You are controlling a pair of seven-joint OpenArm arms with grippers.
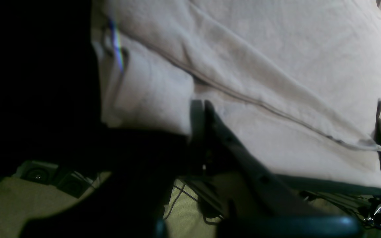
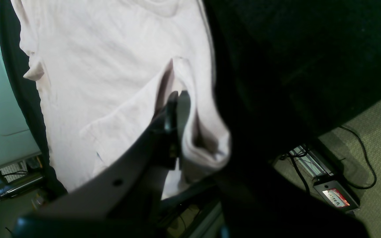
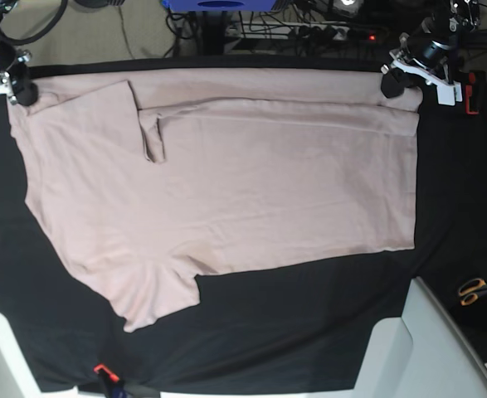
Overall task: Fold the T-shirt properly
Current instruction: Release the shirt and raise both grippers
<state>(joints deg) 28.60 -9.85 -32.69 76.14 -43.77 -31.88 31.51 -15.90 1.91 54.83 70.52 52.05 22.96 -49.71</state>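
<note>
T-shirt (image 3: 226, 182) is lying lengthwise between my pincers, left pincer (image 3: 390, 83) and right pincer (image 3: 21, 91) both clamping its far edge.

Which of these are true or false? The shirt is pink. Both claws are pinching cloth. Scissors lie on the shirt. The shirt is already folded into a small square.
1. The T-shirt is pale pink: true.
2. The left gripper and right gripper each pinch its cloth: true.
3. Scissors lie on the shirt: false, they lie off to the side, clear of it.
4. It is a small square: false, only one long edge is turned over.
</note>
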